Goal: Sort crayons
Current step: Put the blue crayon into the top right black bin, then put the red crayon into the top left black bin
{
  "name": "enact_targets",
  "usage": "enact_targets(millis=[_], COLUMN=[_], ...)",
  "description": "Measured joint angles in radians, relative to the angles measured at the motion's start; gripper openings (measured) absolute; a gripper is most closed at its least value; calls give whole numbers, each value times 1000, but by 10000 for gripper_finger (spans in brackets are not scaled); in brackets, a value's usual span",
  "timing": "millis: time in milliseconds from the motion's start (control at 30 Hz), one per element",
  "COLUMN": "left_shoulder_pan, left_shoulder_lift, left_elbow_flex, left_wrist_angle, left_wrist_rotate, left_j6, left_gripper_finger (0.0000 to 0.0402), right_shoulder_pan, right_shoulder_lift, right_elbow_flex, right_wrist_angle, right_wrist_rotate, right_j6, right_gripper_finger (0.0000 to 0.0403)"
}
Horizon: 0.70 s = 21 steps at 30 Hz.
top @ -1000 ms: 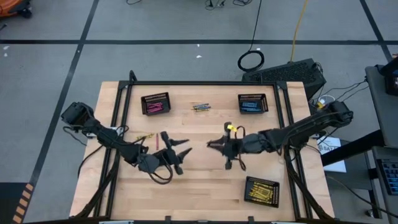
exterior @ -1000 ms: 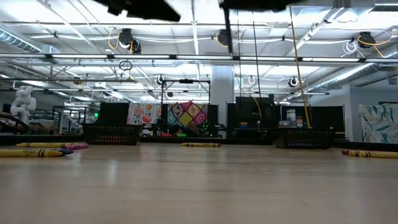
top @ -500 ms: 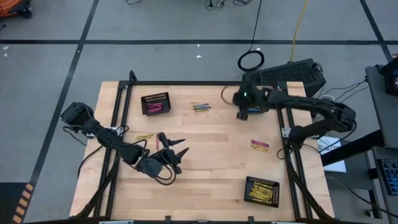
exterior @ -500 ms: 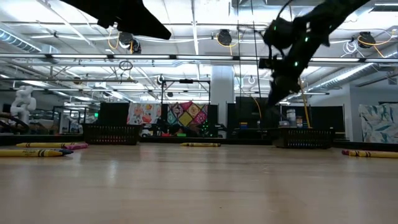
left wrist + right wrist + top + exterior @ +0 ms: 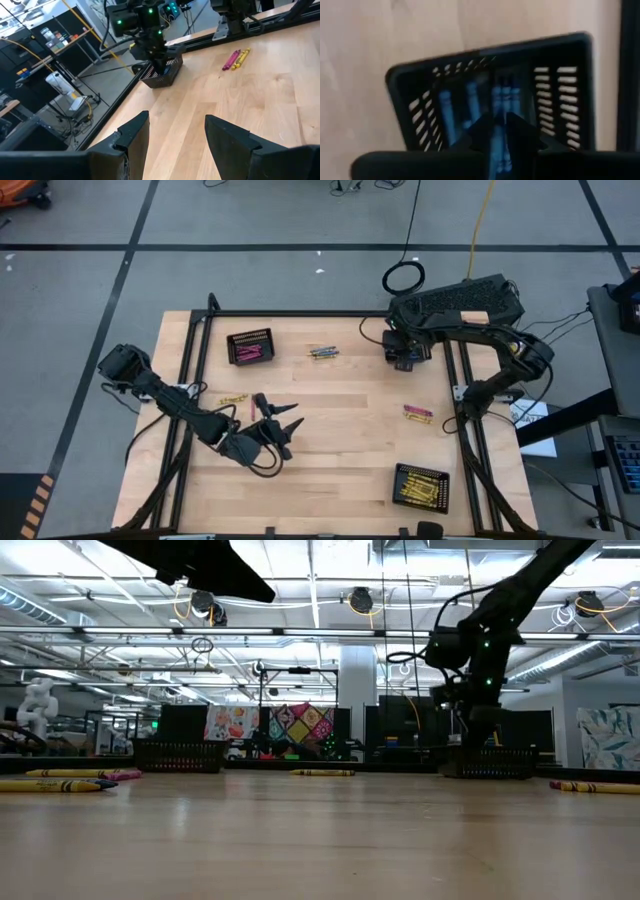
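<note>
I see my right gripper [image 5: 495, 131] hanging right over the blue basket [image 5: 407, 346] at the far right of the counter [image 5: 340, 480]. Its fingers [image 5: 520, 131] stand a little apart, with a blue crayon [image 5: 496, 145] showing in the gap between them — I cannot tell if they grip it. More blue crayons [image 5: 472, 105] lie in the basket under it.

My left gripper [image 5: 288, 423] waits over the near left part of the counter. Its fingers [image 5: 132, 137] are open and hold nothing.

The pink basket [image 5: 250, 346] sits at the far left with pink crayons in it. The yellow basket [image 5: 421, 487] sits near, on the right, with yellow crayons inside.

Some crayons are loose on the wood — a small bunch [image 5: 321, 352] at the far middle, two yellow ones and a pink one [image 5: 233, 399] on the left, and a pink and yellow pair [image 5: 417, 413] on the right.
</note>
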Motion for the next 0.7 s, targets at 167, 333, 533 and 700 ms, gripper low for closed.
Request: enact_targets(millis=[167,333,533,700], left_shoulder_pan=[0,0,0,0], left_shoulder_lift=[0,0,0,1], left_elbow_flex=[0,-1,-1,-1], left_wrist_angle=[0,0,-2,-4], left_wrist_rotate=[0,0,0,0], left_j6=[0,-1,-51,-52], left_gripper_finger=[196,196,196,196], right_shoulder_pan=[0,0,36,137], right_shoulder_lift=[-39,-135,-303,-406], right_elbow_flex=[0,0,0,-17], right_wrist_angle=[-2,-16,-10,96], right_wrist_rotate=[48,66,10,-241], right_j6=[57,92,246,400], right_gripper_finger=[93,123,118,100])
